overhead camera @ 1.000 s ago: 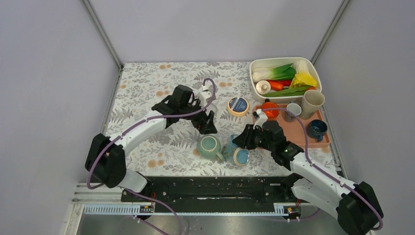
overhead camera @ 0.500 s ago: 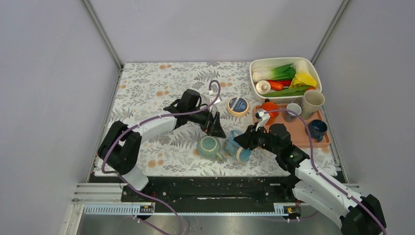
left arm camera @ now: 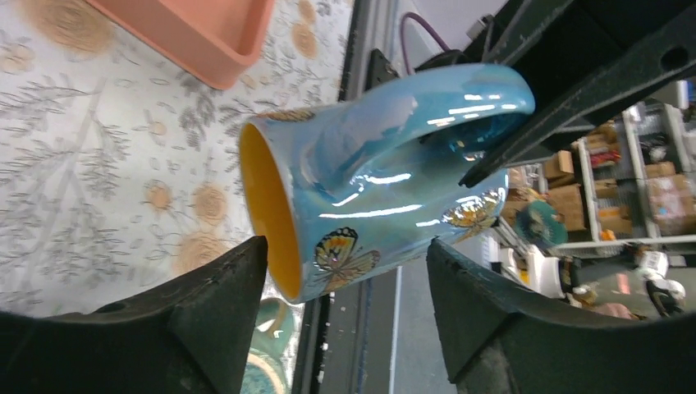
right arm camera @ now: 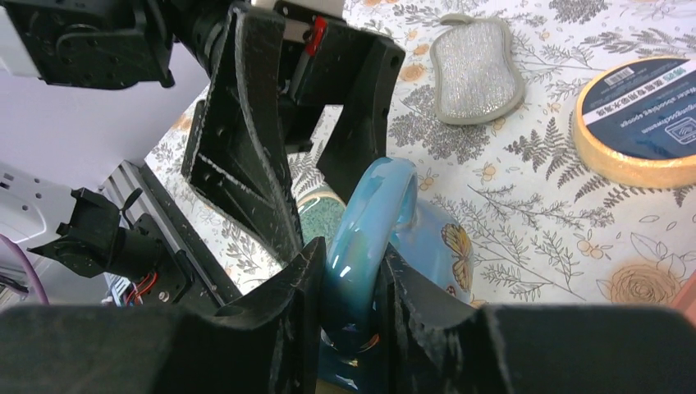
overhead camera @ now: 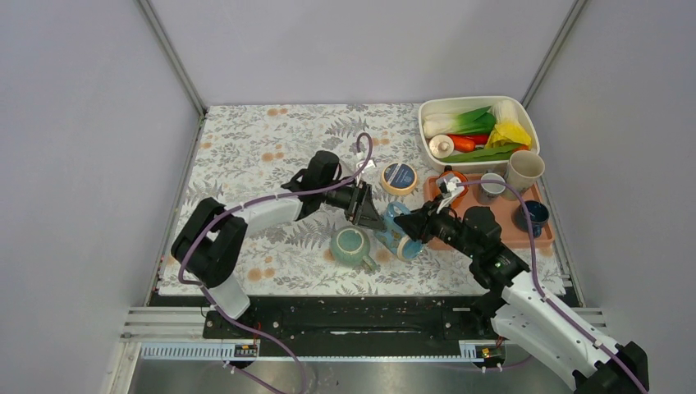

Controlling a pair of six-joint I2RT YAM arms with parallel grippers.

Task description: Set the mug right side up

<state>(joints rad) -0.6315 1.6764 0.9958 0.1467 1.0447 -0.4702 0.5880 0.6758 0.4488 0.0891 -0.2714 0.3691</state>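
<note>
The mug [overhead camera: 397, 231] is glossy blue with butterflies and a yellow inside. It hangs on its side above the floral mat, mouth toward the table in the left wrist view. My right gripper [right arm camera: 353, 267] is shut on the mug's handle [right arm camera: 371, 215]. Coming in from the left, my left gripper [left arm camera: 346, 256] is open and straddles the mug [left arm camera: 369, 185]. One finger is by the rim and the other by the base end, with small gaps showing. Its fingers [right arm camera: 246, 156] show just behind the handle in the right wrist view.
A green round pot [overhead camera: 351, 245] sits directly below and left of the mug. A tape roll [overhead camera: 400, 178] lies behind it and a grey sponge [right arm camera: 478, 70] beyond. The pink tray [overhead camera: 501, 223] with cups and a white bin [overhead camera: 427, 135] of vegetables stand at the right.
My right gripper has lifted the mug off the mat and carried it almost straight up. My left gripper swung over to the mug and its jaws now bracket it, narrowing.
</note>
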